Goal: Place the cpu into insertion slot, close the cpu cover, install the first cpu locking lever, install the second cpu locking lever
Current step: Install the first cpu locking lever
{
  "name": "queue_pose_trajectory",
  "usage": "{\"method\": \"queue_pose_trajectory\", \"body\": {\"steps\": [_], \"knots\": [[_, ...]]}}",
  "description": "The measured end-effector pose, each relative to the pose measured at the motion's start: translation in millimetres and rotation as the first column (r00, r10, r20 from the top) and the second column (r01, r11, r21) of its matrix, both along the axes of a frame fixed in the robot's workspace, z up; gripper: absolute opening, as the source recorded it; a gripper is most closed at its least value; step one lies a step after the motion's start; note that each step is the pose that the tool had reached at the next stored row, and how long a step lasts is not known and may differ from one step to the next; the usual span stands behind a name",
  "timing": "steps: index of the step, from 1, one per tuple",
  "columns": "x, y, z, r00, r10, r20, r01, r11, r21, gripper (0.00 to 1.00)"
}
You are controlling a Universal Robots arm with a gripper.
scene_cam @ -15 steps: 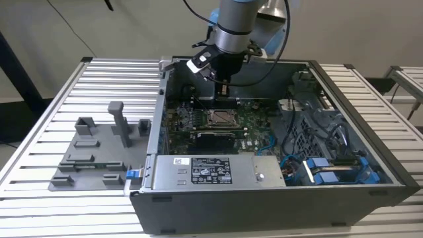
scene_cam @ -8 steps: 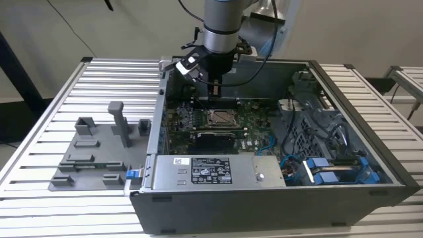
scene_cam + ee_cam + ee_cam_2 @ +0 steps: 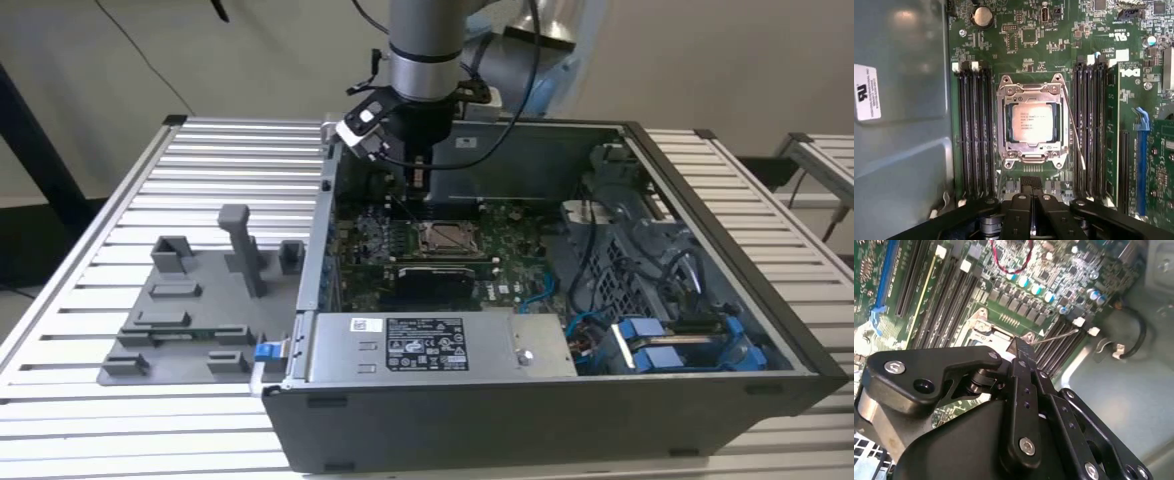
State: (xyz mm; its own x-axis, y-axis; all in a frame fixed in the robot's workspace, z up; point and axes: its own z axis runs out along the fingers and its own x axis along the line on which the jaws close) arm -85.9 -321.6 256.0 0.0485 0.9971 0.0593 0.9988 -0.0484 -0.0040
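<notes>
The cpu [image 3: 1033, 123] lies silvery side up in the insertion slot [image 3: 1054, 159] on the green board. The cpu cover [image 3: 1003, 125], a thin silver frame, lies flat around it. One thin wire locking lever [image 3: 1072, 127] stands loose beside the socket, angled away from it, and it shows again in the second wrist view as the lever [image 3: 1056, 337]. My gripper [image 3: 1031, 186] hovers just off one edge of the socket, shut with nothing between its fingers. In the exterior view the gripper [image 3: 418, 180] hangs above the board, behind the socket [image 3: 445, 238]. The gripper [image 3: 1021, 346] has its fingertips pressed together.
Long black memory slots [image 3: 974, 130] flank the socket on both sides. The open case wall [image 3: 899, 125] is close by. A grey power supply [image 3: 427, 345] sits in front, cables with blue connectors [image 3: 667, 345] lie at the exterior view's right, and a grey fixture [image 3: 187, 310] stands at its left.
</notes>
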Motion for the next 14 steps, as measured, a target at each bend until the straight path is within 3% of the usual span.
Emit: {"method": "queue_pose_trajectory", "body": {"steps": [10, 14], "knots": [[-9.9, 0.0, 25.8, 1.0, 0.0, 0.0001, 0.0, 1.0, 0.0008, 0.11], [-16.7, 0.2, 27.1, 1.0, 0.0, 0.001, 0.0, 1.0, 0.0009, 0.11]]}}
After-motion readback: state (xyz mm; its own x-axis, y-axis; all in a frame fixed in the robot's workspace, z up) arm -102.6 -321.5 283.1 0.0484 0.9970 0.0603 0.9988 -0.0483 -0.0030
